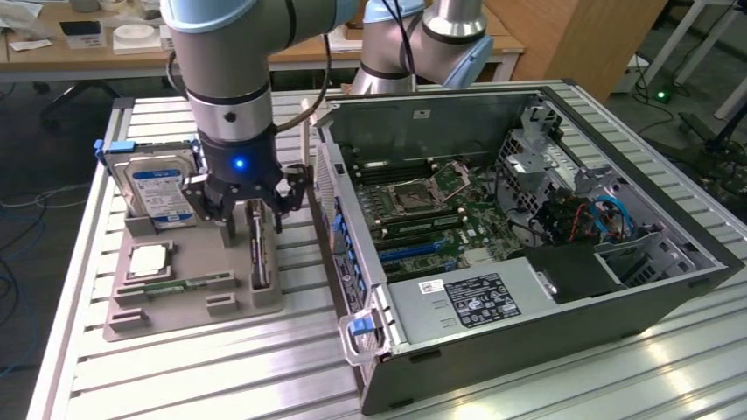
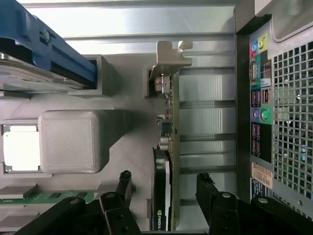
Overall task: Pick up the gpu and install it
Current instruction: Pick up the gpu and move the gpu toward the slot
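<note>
The gpu (image 1: pixel 259 258) stands on edge in the grey holder (image 1: pixel 175 312), leaving both faces free for the open claw (image 1: pixel 259 219), which straddles it without yet gripping.

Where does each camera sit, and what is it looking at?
Exterior view: off the arm, high, looking down on the parts holder and open computer case; shows the arm and gripper.
Wrist view: on the wrist, looking down past the open fingers at the gpu standing on edge.
Both show the gripper, gpu, parts holder and computer case.
</note>
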`<state>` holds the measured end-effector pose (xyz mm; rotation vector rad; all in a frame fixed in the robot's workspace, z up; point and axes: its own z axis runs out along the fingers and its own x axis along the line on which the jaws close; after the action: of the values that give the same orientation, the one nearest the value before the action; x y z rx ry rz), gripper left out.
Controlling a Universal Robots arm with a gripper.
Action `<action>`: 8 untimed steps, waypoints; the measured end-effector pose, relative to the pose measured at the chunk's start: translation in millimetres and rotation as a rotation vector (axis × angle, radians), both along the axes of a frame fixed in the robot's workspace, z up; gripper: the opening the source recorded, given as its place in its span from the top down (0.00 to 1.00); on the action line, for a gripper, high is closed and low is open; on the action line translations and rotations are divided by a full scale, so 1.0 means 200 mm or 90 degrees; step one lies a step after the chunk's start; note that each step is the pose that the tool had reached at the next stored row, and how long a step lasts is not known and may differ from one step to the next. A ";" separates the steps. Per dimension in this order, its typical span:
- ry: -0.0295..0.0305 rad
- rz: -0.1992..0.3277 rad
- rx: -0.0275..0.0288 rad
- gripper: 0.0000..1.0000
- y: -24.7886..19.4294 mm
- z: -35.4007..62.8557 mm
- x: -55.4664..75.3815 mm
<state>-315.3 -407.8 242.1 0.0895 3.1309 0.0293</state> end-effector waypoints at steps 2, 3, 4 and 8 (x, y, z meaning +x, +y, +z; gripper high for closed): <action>0.0000 -0.001 -0.0001 0.35 0.000 -0.018 0.00; 0.0000 -0.002 -0.0001 0.35 0.000 -0.027 0.00; 0.0000 -0.004 -0.0001 0.35 -0.001 -0.035 0.00; 0.0000 -0.008 -0.0001 0.35 0.000 -0.066 0.00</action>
<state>-315.8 -407.8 229.0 0.1086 3.1302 0.0290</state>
